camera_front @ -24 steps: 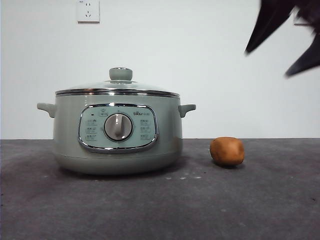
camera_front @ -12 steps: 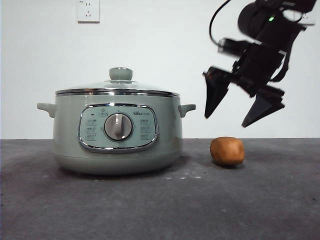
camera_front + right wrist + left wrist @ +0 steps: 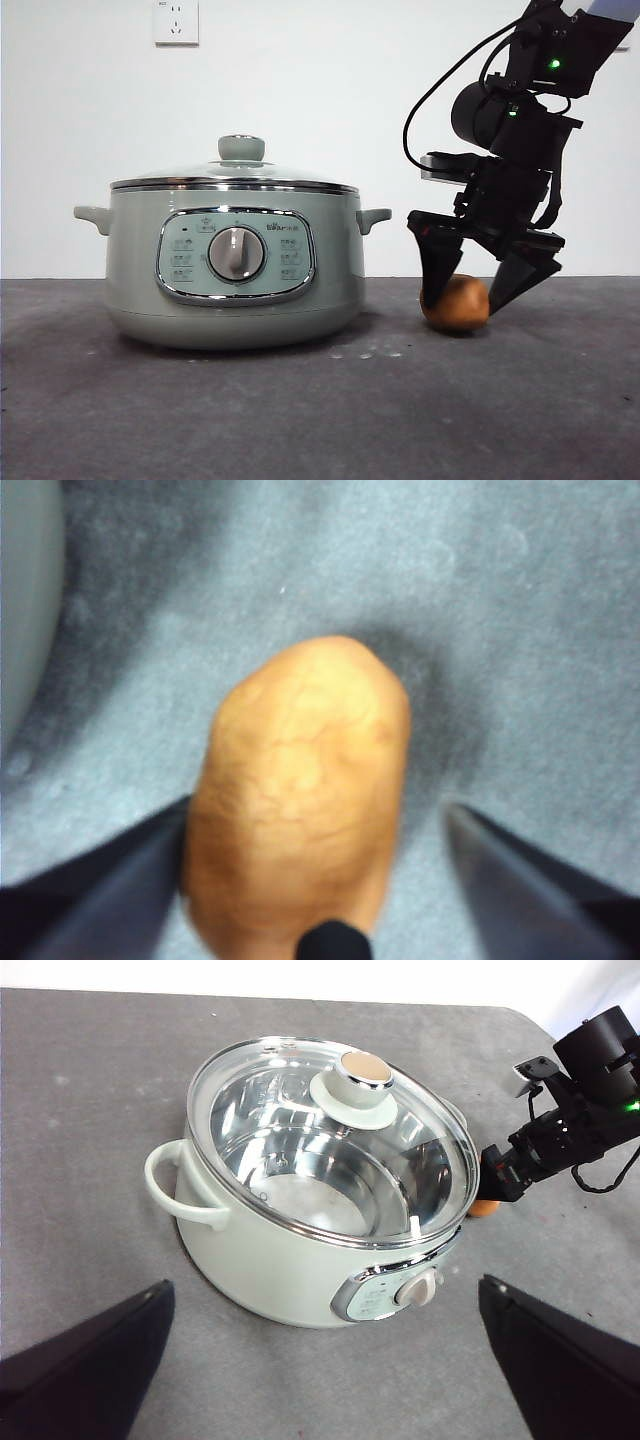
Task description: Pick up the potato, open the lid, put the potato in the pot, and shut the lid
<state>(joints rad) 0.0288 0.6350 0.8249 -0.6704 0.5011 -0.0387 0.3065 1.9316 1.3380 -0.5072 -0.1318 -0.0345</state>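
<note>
While the right gripper (image 3: 468,295) sits low at the table (image 3: 320,420), its two black jaws are spread wide and straddle the potato (image 3: 456,303), one jaw on each side. In the right wrist view the potato (image 3: 298,790) fills the gap between the jaws: one jaw looks right at its skin, the other is apart from it with bare table between. Not clamped, nothing held. Potato rests on the table, tips down near the surface beside it.

Pot (image 3: 235,265) stands on the table to one side of the right gripper, near but not touching the potato; its small side handle points toward that gripper. Lid (image 3: 236,178) is seated on the pot rim, knob up. Control panel with the silver dial faces the front camera.

Left gripper (image 3: 320,1360) hovers up above the table, jaws far apart, nothing between them. Below and ahead of it: the pot (image 3: 300,1260) with the glass lid (image 3: 330,1140) on, shiny empty inner bowl visible through the glass. Past the pot from the left gripper, the right arm is visible with a sliver of the potato (image 3: 484,1208) just under it.

Wall socket (image 3: 176,21) on the white wall behind the pot.
</note>
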